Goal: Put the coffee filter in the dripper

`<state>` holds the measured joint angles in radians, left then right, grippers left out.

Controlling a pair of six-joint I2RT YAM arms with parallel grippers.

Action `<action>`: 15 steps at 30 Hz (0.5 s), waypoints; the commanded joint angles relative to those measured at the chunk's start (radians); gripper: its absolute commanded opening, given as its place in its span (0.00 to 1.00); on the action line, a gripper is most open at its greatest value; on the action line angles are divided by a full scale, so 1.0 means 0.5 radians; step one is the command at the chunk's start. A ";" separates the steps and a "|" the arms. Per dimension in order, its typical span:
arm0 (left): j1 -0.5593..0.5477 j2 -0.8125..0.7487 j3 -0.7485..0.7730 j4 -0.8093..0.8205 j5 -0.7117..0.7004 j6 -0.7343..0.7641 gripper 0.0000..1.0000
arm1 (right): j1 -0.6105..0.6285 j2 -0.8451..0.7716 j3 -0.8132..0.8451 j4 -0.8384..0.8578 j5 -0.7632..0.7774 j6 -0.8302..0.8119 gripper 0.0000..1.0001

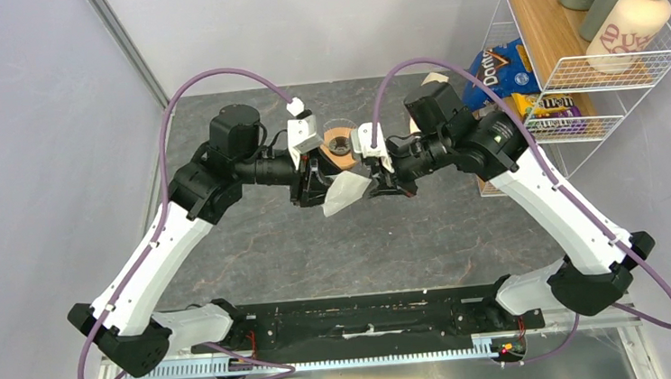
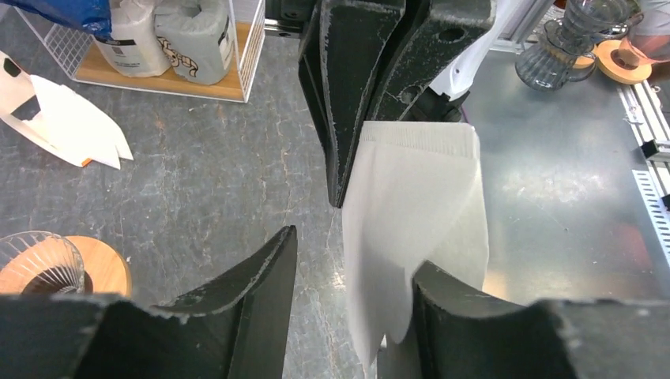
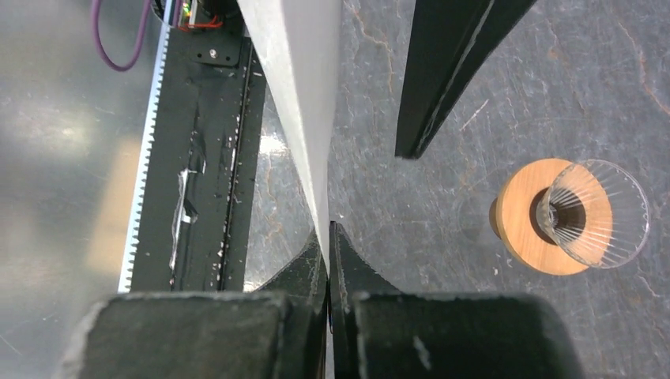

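Right gripper (image 3: 328,241): pinching the thin white paper coffee filter (image 2: 415,197).
Left gripper (image 2: 355,253): spread around its edge.
Risk: the flat, unopened filter could crumple or slip, missing the clear glass wooden-collared dripper (image 3: 589,213).

Robot lab bench: plain grey partition walls (image 1: 29,132), wire shelf (image 1: 630,71) holding snack bags (image 1: 505,66)

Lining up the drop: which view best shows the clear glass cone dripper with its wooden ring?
Right wrist: the clear glass cone dripper shows whole, wooden ring included. Left wrist crops it at the lower-left corner; top external shows most of it, the rest hidden.
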<state>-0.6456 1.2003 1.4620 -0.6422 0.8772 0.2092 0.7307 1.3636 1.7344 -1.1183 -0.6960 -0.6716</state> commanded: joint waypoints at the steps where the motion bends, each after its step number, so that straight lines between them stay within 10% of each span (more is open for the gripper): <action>1: -0.015 -0.079 -0.052 0.161 0.020 0.082 0.51 | -0.013 0.058 0.132 0.006 -0.141 0.157 0.00; 15: -0.033 -0.165 -0.097 -0.025 -0.075 0.881 0.49 | -0.019 0.110 0.098 -0.039 -0.355 0.399 0.00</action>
<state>-0.6533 1.1271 1.4067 -0.6331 0.8421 0.4904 0.7242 1.4044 1.7645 -1.1206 -0.8047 -0.5327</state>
